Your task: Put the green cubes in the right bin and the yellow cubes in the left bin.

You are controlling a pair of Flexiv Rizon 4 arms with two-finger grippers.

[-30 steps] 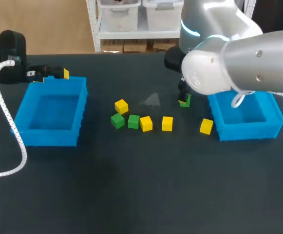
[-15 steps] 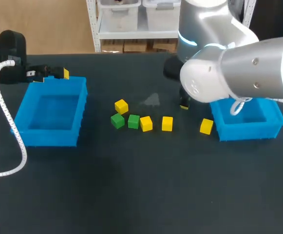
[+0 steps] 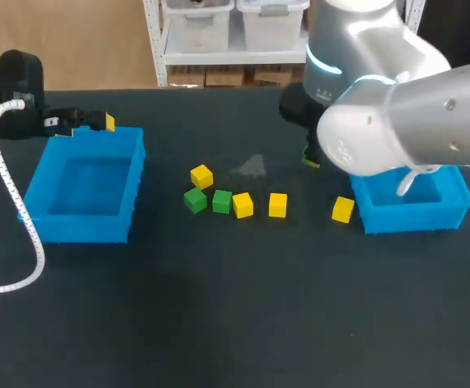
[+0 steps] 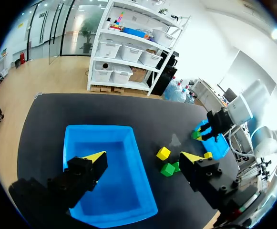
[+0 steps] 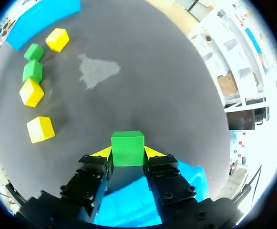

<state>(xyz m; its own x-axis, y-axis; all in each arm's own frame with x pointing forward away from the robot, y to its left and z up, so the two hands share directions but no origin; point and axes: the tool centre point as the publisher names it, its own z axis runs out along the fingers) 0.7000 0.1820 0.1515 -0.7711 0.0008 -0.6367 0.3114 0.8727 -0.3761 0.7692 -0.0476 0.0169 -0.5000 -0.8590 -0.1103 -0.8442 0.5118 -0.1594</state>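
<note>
1. The right arm [image 3: 396, 121] comes in from the right side, and its jaws are closed on a green cube [image 5: 127, 149]. One yellow tip presses on each of two opposite faces.
2. This held green cube is over the dark worktop [image 3: 218, 307], just beside the far left corner of the right bin [image 3: 412, 220] and not inside it. In the head view only a small part of the cube shows next to the arm.
3. The left arm [image 3: 16, 81] is at the far left corner of the left bin [image 3: 85, 230]. Its jaws are wide open, and in the left wrist view the blue bin lies ahead of them and between the two fingers.
4. Six cubes lie on the worktop between the two bins.
5. Four of them make a loose row, from left to right: the first green cube [image 3: 194, 200], the second green cube [image 3: 222, 201], the first yellow cube [image 3: 243, 204] and the second yellow cube [image 3: 277, 204]. The second green cube and the first yellow cube look to be touching, and the second yellow cube is a little apart.
6. The far yellow cube [image 3: 201, 176] lies just behind the first green cube.
7. The lone yellow cube [image 3: 342, 209] lies just beside the left wall of the right bin, outside it.
</note>
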